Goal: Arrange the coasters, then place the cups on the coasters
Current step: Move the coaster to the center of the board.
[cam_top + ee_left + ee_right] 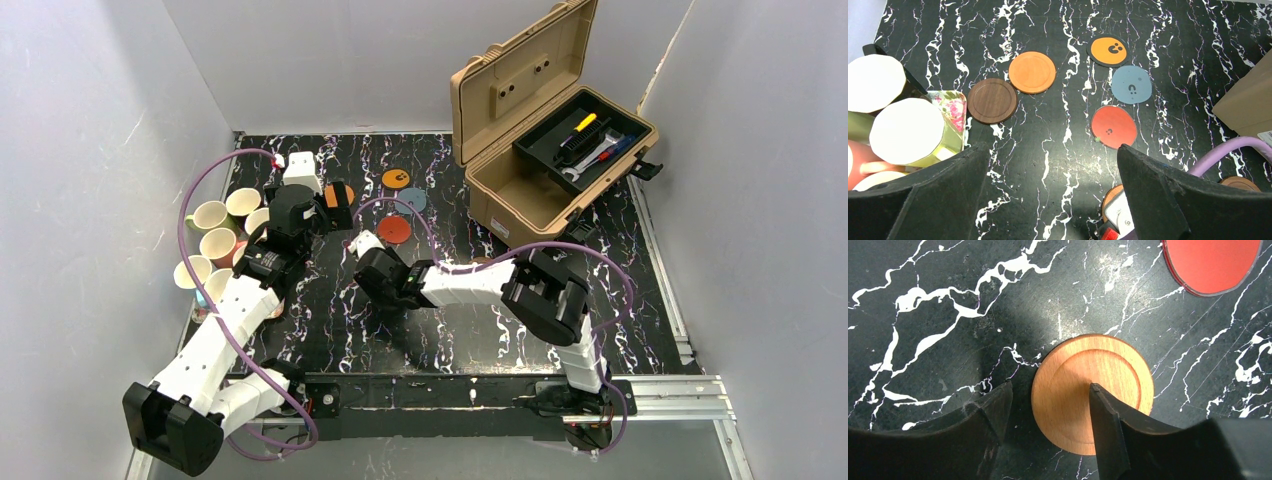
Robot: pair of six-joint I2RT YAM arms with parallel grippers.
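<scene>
Right fingers: set half apart, low over the table, closed on nothing that shows.
Left fingers: spread wide and empty, hanging above five laid-out coasters (cups bunched at the left edge of that view).
Light wood coaster: flat on the marbled table, near the red coaster but clear of it.
Handling: judged light, stiff and hard, not fragile. So thin that little rim stands up to pinch. Likely to skate on the smooth top if pushed sideways.
Where to take hold: across the disc, one finger outside each edge, pressed down to table level. Failing that, one edge tipped up first.
Coaster against fingers: finger at the view's left just beside the rim, off the wood. Other finger over the face near the middle, so only about half the disc lies in the gap. Contact with the face: cannot tell.
</scene>
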